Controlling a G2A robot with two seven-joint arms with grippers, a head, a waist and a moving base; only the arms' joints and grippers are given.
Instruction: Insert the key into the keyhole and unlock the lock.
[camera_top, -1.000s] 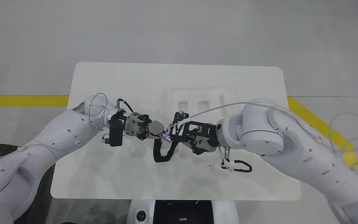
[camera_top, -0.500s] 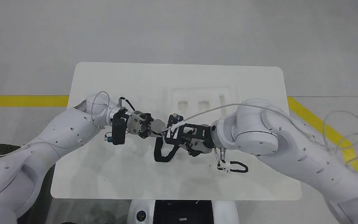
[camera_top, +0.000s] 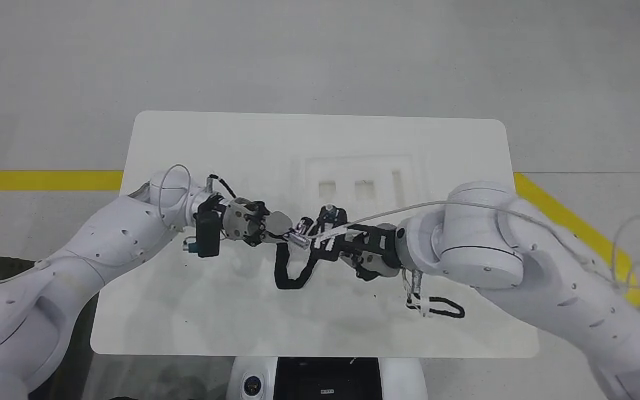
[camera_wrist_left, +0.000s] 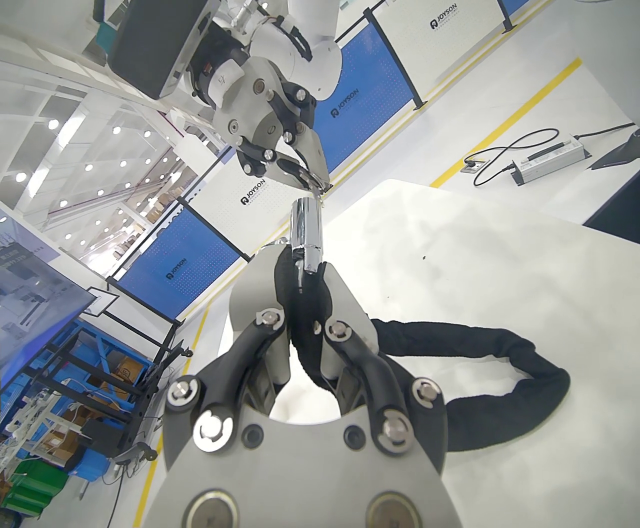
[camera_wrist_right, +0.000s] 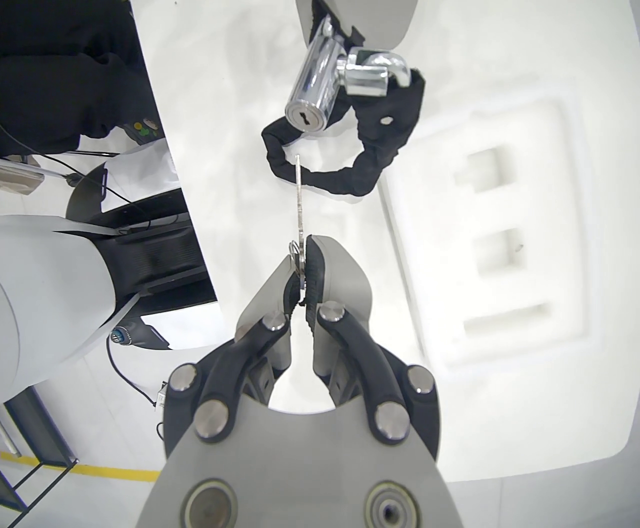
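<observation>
Right gripper (camera_wrist_right: 301, 257) is clamped on the head of the flat silver metal key (camera_wrist_right: 299, 200), blade aimed straight ahead at the keyhole (camera_wrist_right: 305, 118), tip just short of it. Left gripper (camera_wrist_left: 300, 270), opposite, pinches the chrome cylinder lock (camera_wrist_right: 312, 85) by its black fabric-sleeved loop (camera_wrist_left: 500, 350), steadying the face for insertion, I judge.

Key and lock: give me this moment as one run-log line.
left gripper: shut on lock | right gripper: shut on key | key tip: short of keyhole, not inserted
</observation>
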